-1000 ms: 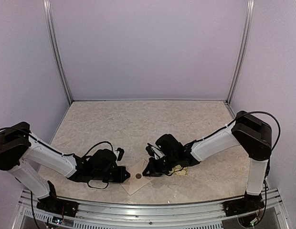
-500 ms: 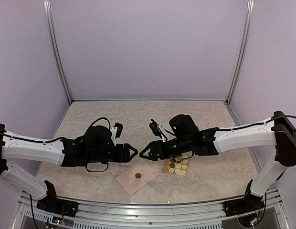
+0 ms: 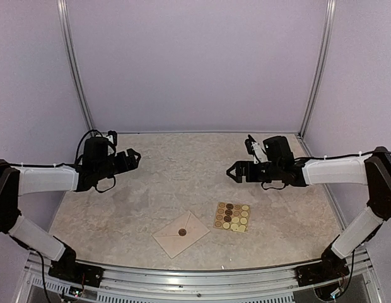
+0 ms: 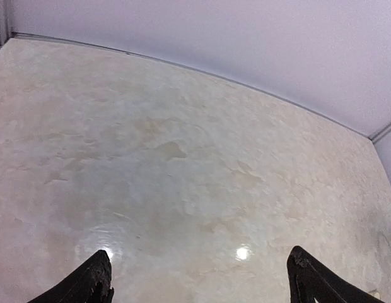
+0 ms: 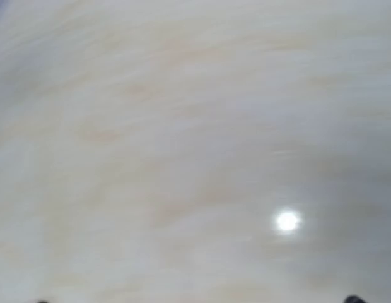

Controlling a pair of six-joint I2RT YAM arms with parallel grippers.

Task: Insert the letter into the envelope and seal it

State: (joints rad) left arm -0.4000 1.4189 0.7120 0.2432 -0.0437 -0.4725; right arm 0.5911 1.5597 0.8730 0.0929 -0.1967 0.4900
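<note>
The top external camera sits high above and behind both arm bases and faces forward and down from far off, taking in the whole table (image 3: pixel 183 158), the back wall (image 3: pixel 195 63), the left gripper (image 3: pixel 134 156) and the right gripper (image 3: pixel 231 172). The left wrist camera sits just behind its own fingertips (image 4: pixel 94 281) and looks ahead of them across bare table to the foot of the back wall, ground the top view shares. The right wrist camera, blurred, faces the table ahead of its gripper and shares only that patch.
</note>
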